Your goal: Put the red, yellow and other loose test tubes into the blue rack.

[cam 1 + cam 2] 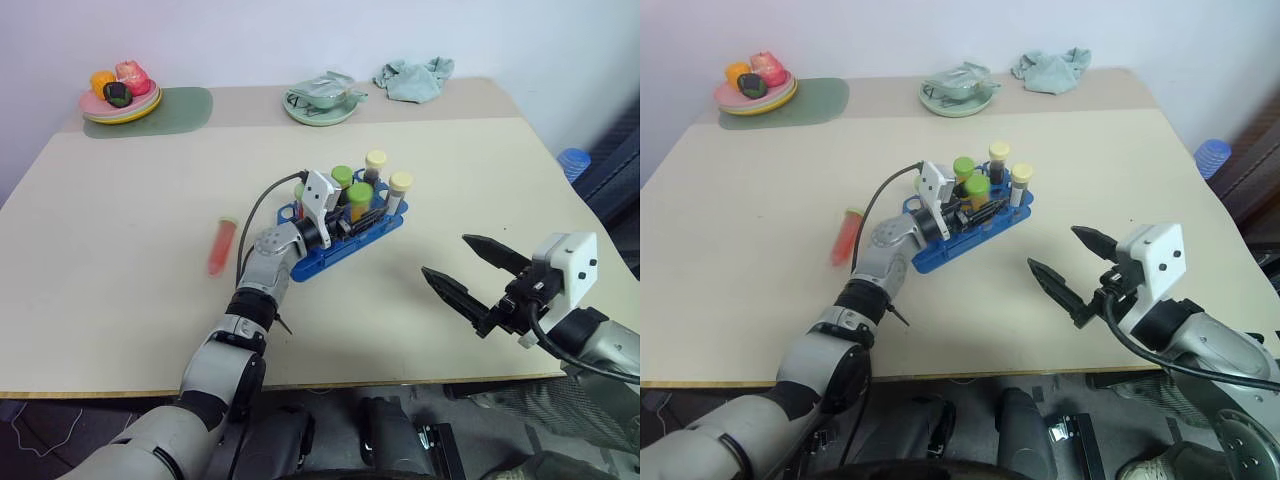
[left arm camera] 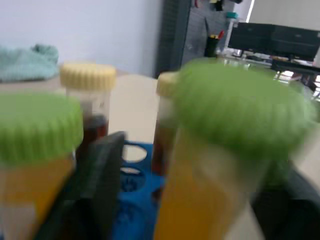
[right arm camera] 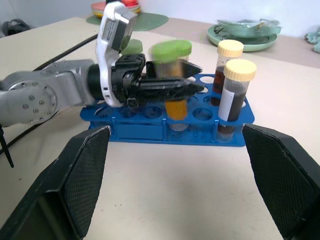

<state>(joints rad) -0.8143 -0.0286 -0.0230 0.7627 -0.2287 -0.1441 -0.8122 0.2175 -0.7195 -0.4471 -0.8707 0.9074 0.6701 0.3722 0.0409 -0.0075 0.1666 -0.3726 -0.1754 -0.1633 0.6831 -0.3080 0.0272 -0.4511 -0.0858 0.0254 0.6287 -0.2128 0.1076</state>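
Two arms are reaching over the table (image 1: 100, 300): the left gripper (image 1: 352, 213) is spreading its fingers around a green-capped yellow tube (image 3: 172, 80) in the blue rack (image 1: 345, 245), while the right gripper (image 1: 470, 280) is hovering wide open nearby. Red tube (image 1: 221, 245) is lying loose.

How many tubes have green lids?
3 standing in the blue rack: one green-lidded tube at the left hand, another just behind it, a third partly hidden by the hand. The hand may hide more.

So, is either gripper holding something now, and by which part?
Nothing is held. The left gripper stands open around the green-capped yellow tube, already in the blue rack; the right gripper is open, empty.
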